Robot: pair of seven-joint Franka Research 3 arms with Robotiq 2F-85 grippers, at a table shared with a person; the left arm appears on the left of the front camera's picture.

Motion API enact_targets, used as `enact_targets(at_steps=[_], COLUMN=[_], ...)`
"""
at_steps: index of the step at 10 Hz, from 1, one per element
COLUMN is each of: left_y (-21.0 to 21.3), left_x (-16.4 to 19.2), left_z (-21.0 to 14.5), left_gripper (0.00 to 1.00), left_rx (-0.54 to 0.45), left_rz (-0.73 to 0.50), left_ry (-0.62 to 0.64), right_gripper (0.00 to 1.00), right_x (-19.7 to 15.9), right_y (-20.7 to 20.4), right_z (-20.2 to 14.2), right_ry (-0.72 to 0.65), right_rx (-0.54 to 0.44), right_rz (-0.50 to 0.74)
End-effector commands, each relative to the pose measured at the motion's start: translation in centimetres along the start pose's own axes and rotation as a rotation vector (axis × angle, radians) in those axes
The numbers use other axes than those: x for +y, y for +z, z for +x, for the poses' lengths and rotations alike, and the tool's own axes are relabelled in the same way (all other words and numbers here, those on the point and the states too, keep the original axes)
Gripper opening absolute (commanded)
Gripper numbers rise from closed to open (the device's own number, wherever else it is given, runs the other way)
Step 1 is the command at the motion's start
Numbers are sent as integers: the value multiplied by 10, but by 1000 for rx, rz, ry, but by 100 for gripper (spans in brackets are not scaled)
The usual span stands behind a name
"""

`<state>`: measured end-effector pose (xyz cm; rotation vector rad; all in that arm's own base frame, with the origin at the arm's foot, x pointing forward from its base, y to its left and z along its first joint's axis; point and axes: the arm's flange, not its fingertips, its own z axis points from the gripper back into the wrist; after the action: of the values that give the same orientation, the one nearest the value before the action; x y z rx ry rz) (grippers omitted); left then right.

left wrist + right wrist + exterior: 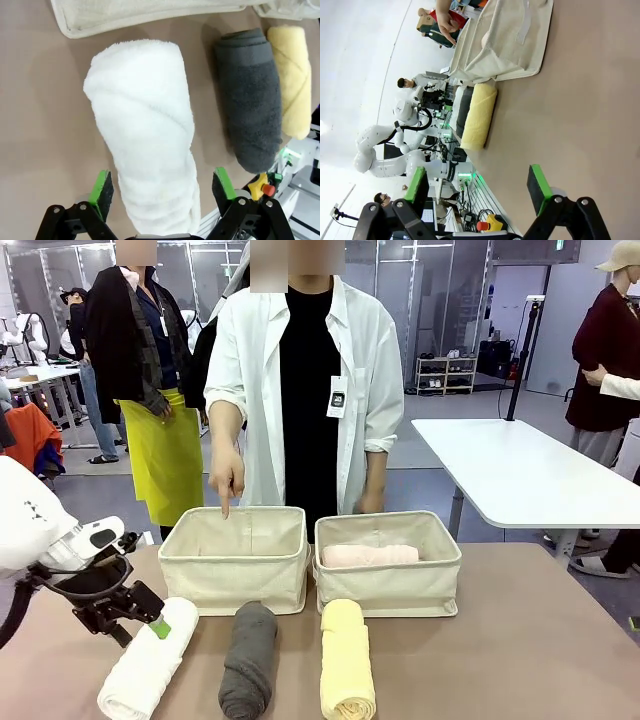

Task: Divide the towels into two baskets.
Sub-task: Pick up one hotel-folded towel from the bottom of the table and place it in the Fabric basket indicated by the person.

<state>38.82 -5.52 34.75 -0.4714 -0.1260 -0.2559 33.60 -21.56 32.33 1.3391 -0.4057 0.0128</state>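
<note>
White towel [145,135] lower centre in left wrist view, long axis up-frame, straddled by left gripper [162,185] — jaws spread, pad contact unclear, near end cut off at bottom edge. Right gripper [477,182] spread, empty, well apart. Beyond: grey towel [248,660], yellow towel [346,670]; then left basket [240,585] — hand [228,478] pointing in; pink towel [370,556] in right basket [395,592].

The right fingers [538,182] stand apart over the table [590,100]; yellow towel [479,116] lies beside a basket [505,45].
</note>
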Motion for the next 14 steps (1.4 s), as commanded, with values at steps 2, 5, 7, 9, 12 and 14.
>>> enact_targets(at_steps=[2, 5, 7, 9, 12, 14], left_y=[-37, -50, -46, -36, 29, 79], left_x=[-3, 0, -2, -2, -28, -56], left_z=[-44, -51, -53, -53, -46, -36], left_gripper=[100, 44, 0, 0, 7, 7], left_rx=[-56, -42, -58, -71, 30, 63], left_rz=[23, 60, 61, 82, 78, 42], left_ry=[42, 6, 5, -9, -305, -568], right_gripper=[100, 100, 100, 100, 100, 100], right_x=[1, 1, 1, 1, 1, 1], right_y=[-1, -1, -1, -1, -1, -1], right_z=[0, 0, 0, 0, 0, 0], right_ry=[20, 20, 20, 20, 20, 20], right_rx=[-8, -8, -8, -8, -8, -8], right_rz=[6, 6, 6, 6, 6, 6])
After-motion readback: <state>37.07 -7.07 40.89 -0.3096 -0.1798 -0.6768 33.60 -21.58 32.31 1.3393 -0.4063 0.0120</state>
